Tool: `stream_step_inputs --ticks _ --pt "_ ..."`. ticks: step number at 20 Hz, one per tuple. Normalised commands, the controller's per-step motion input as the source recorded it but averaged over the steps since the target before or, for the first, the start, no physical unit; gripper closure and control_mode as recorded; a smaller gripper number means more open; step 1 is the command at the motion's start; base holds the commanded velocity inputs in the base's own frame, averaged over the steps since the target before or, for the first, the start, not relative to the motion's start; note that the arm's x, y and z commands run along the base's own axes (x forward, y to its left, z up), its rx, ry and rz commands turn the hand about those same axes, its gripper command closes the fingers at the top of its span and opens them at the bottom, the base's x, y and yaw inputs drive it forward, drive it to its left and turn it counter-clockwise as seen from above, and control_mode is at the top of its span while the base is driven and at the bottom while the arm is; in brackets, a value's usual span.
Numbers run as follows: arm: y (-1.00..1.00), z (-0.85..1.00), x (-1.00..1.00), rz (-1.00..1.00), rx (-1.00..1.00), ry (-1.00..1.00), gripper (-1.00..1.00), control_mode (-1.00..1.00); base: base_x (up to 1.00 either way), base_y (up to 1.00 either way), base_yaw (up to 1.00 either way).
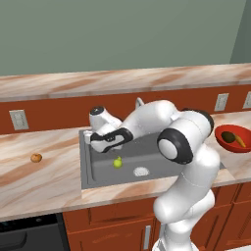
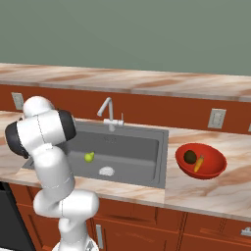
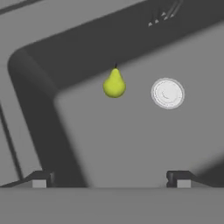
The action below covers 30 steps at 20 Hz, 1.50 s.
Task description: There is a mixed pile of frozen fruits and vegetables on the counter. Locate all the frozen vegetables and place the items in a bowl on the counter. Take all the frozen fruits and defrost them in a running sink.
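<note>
The yellow-green fruit [image 1: 117,162] [image 2: 89,157] [image 3: 114,84] lies on the floor of the dark grey sink [image 1: 100,172] [image 2: 142,152], left of the pale drain [image 1: 141,171] [image 3: 167,93]. My gripper [image 1: 99,146] [image 3: 110,179] hangs open and empty above the basin's left part, a short way over the fruit. The small orange ball [image 1: 36,158] rests on the counter [image 1: 44,184] left of the sink. The red bowl [image 1: 220,128] [image 2: 213,169] on the right holds the dark brown lump [image 1: 227,136] [image 2: 190,156] and the carrot [image 1: 239,141] [image 2: 198,164].
The silver faucet [image 2: 109,112] rises behind the sink, and I see no water from it. Wall outlets [image 1: 18,119] [image 2: 215,118] sit on the reddish backsplash. My arm's elbow [image 1: 176,144] bulks over the sink's right side.
</note>
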Motion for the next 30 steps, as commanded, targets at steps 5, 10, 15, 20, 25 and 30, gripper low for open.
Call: stream_step_inputs --ticks 5,10,15,20,25,30 --pt "0.31 0.08 0.01 0.0 0.04 0.01 -1.0 -1.0 0.0 0.0 0.0" --pt "0.75 0.06 0.14 0.1 -0.13 0.07 -1.0 -1.0 0.0 0.0 0.0" --pt "0.56 0.35 0.24 0.18 -0.09 0.2 -1.0 -1.0 0.0 0.0 0.0" --pt "0.55 0.36 0.3 0.15 -0.08 0.22 -1.0 -1.0 0.0 0.0 0.0" --pt "0.65 0.11 0.27 0.14 -0.13 0.14 -1.0 -1.0 0.0 0.0 0.0" --pt "0.65 -0.08 0.37 0.21 -0.05 0.04 -1.0 -1.0 0.0 0.0 0.0"
